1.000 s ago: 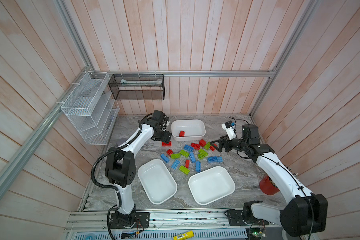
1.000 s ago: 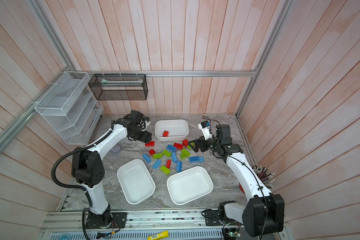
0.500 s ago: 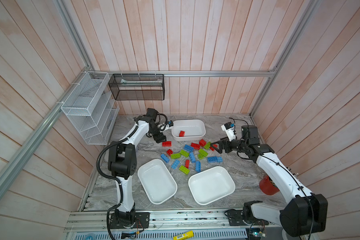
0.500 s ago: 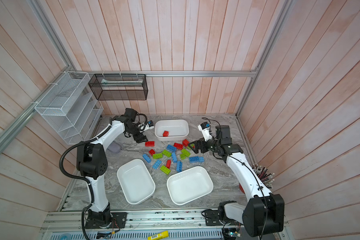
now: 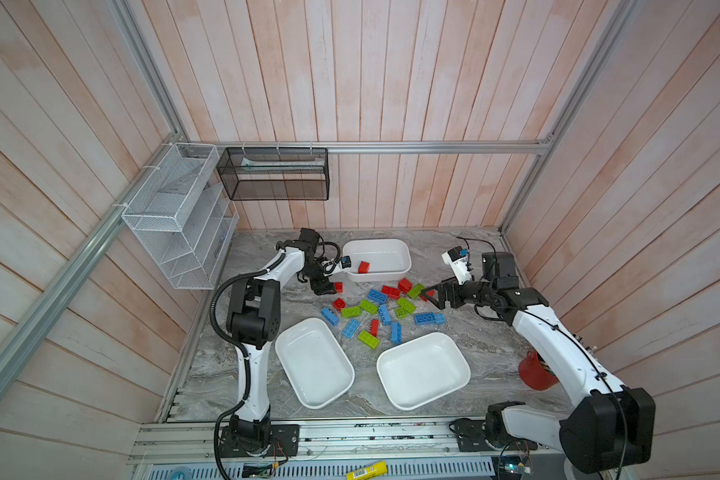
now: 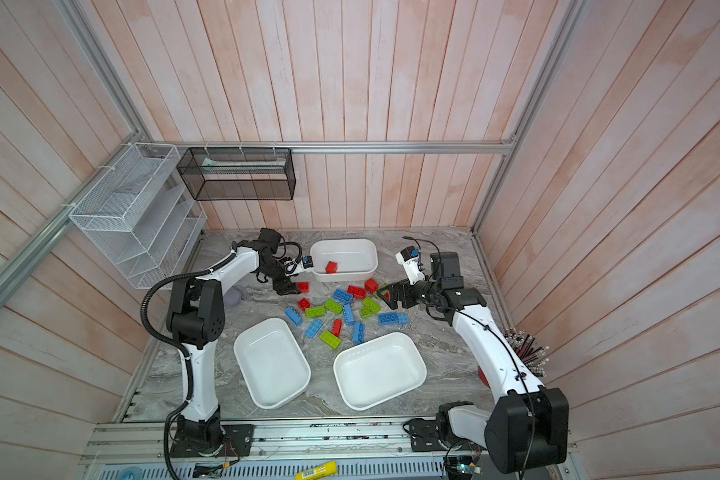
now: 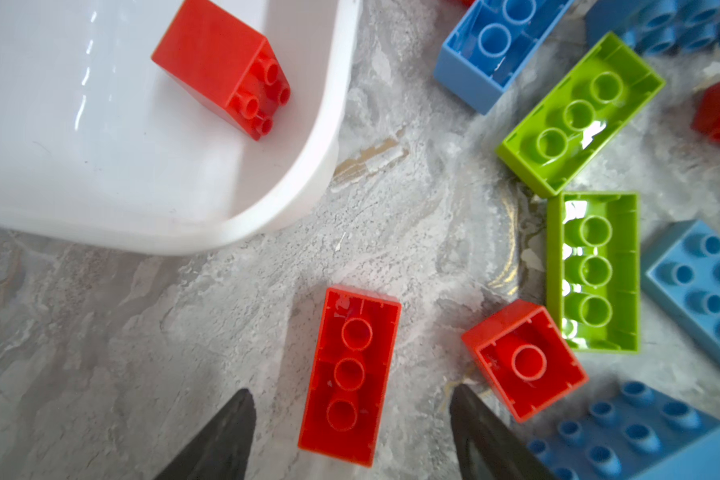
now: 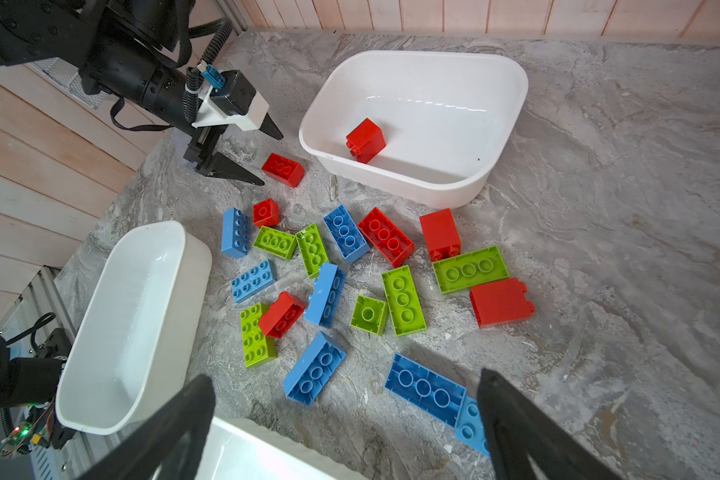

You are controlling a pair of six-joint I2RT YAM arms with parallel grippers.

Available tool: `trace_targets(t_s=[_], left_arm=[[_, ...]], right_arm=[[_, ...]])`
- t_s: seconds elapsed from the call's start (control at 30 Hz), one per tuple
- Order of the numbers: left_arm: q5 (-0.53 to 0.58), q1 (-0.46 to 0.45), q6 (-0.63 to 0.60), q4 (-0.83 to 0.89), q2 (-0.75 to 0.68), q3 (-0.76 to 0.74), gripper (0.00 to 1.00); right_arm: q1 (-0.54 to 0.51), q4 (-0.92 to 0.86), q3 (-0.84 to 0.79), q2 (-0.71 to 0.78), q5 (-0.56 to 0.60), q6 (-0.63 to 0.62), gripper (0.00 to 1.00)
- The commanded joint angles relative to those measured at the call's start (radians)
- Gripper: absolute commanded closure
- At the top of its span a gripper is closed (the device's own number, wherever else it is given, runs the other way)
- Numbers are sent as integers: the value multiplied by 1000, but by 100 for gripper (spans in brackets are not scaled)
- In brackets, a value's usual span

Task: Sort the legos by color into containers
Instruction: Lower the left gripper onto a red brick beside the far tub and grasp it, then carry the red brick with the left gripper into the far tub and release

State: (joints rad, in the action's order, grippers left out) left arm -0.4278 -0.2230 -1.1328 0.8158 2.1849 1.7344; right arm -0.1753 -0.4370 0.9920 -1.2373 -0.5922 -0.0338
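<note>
**Desk:** What is changing on your left?

**Me:** I am bringing the left gripper [image 7: 352,390] down from beside the far white plastic tub [image 8: 391,180], where it was hovering a second ago. I am lining it up over the oblong red studded brick [image 7: 350,374], which is lying hollow side up on the grey marbled surface [image 5: 474,345] just beside that tub. Its fingers [image 7: 225,436] are narrowing but are apart, one on either side of the brick, touching nothing.

**Desk:** So the reds are going in there?

**Me:** I am judging so. Only the square red brick [image 7: 213,54] is sitting in that tub, and this oblong one is looking like the next.

**Desk:** And the middle?

**Me:** The loose red, blue and lime legos [image 5: 385,313] are lying where they were, between the far tub and the near left white tub [image 5: 312,365] and near right white tub [image 5: 422,372], both of which are holding nothing.

**Desk:** Your right?

**Me:** I am keeping the right gripper [image 8: 346,378] as before. Its fingers [image 8: 516,436] are spread wide, gripping nothing, and it is hovering near the tall red brick [image 8: 501,301] at the pile's right edge. I am reckoning that nearly all the sorting is waiting.
</note>
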Motion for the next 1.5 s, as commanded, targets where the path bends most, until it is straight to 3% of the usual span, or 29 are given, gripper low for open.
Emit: trace_targets(t_s=[0.0,0.43,0.73,0.87,1.03,1.2,1.33,1.47], left_arm=[[-34,-2,-52,-16,38,17,24],[-24,-7,-50,-60,102,16,42],[-9,-7,-28,-29,67,18,72],[4,-4,12,11,1,8,74],[3,-1,136,85,-137,-8,73],[-37,-42,344,40,-234,-15,72],[-7,-107,490,-44,-198,55,71],[67,-139,692,-94,-65,228,71]], right_arm=[[2,-18,24,-11,7,-2,2],[1,-20,28,-1,-9,14,2],[2,-32,39,-4,1,1,2],[1,-25,37,-7,1,-2,2],[3,-5,26,-2,-2,-3,2],[6,22,13,-5,-6,-3,2],[9,38,20,-10,-9,-1,2],[14,41,24,-4,-6,5,2]])
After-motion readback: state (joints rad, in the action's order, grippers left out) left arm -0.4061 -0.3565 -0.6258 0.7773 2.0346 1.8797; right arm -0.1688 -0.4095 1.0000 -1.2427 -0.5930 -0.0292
